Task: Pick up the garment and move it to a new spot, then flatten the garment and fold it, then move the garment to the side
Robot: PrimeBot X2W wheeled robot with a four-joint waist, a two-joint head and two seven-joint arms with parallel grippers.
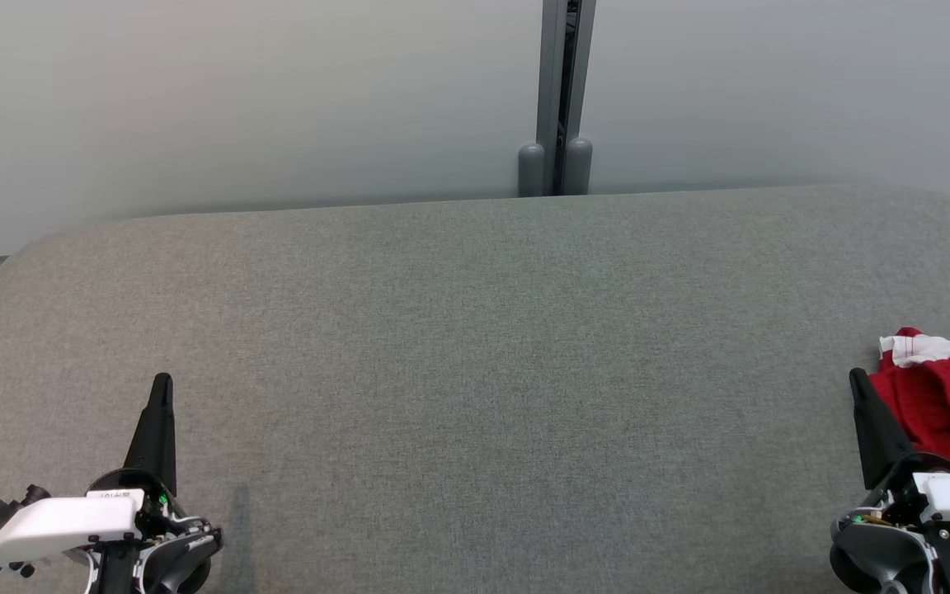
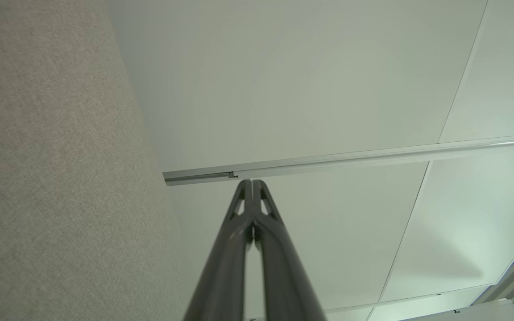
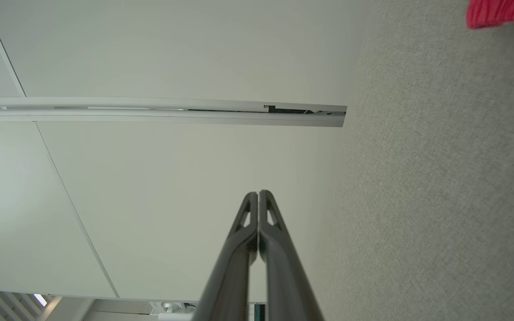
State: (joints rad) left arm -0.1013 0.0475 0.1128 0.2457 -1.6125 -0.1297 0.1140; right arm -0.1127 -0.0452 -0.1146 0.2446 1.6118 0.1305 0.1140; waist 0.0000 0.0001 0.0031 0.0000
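Both claws are pinched fully shut with nothing in them. The left claw (image 1: 162, 381) and right claw (image 1: 857, 375) just point out over the table (image 1: 475, 346). The garment (image 1: 945, 396), red with white trim, sits bunched up right beside the right claw on its outer side, well apart from the left one, and part of it is cut off at the edge. Honestly it could be a heap waiting for pickup or a finished one parked at the side. I can't tell if it's folded.
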